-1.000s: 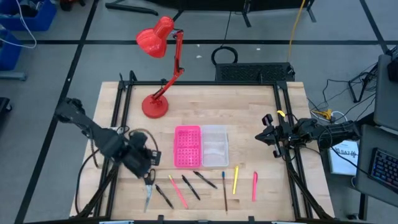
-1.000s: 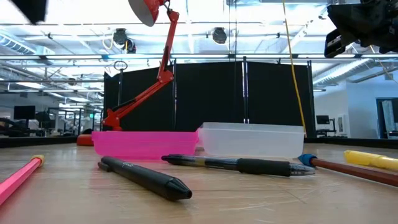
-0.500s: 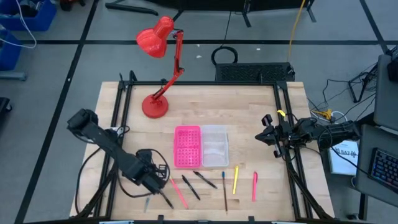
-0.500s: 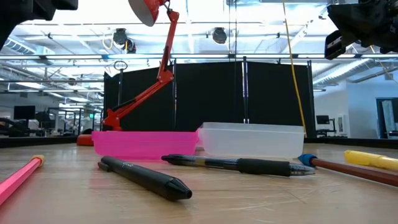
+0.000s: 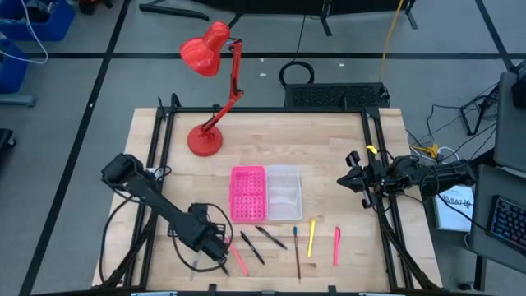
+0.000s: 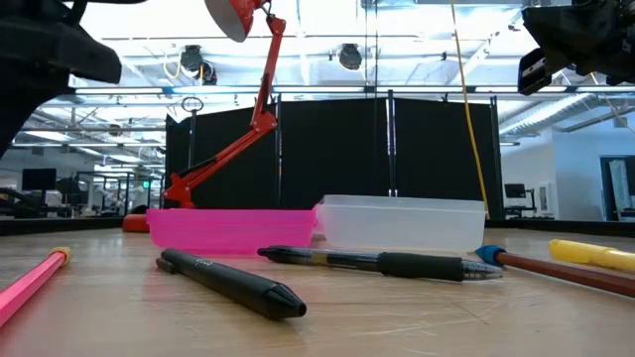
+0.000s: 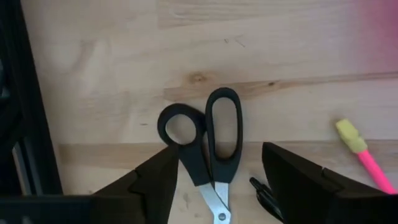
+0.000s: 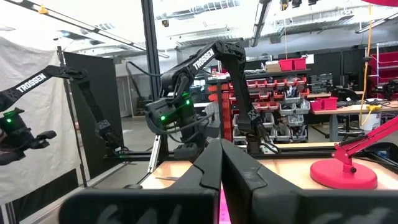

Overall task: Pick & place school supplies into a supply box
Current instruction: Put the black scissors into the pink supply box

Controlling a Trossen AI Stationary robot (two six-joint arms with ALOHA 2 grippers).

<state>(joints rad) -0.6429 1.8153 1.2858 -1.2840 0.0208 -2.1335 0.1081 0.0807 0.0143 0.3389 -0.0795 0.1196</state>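
Observation:
Black-handled scissors (image 7: 208, 146) lie flat on the wooden table near its front left, the blade tip (image 5: 195, 265) poking out from under my left arm. My left gripper (image 7: 221, 155) points down over the handles, open, one finger on each side of them; I see no touch. The supply box stands mid-table, with a pink half (image 5: 247, 194) and a clear half (image 5: 284, 192). Pens and pencils lie in front of it: black (image 5: 269, 237), pink (image 5: 237, 253), brown (image 5: 297, 251), yellow (image 5: 311, 237). My right gripper (image 5: 355, 179) waits shut at the right edge.
A red desk lamp (image 5: 212, 90) stands at the far left, its base (image 5: 205, 141) on the table. A pink pencil's yellow eraser end (image 7: 348, 134) and a black pen tip (image 7: 261, 190) lie close to the scissors. Black rails run along both table sides.
My left gripper has come down and gone toward the table's near edge and a little to the right, tipping to point more steeply down. It now stands over the scissors' handles, which it has covered in the high view. The scissors have not moved.

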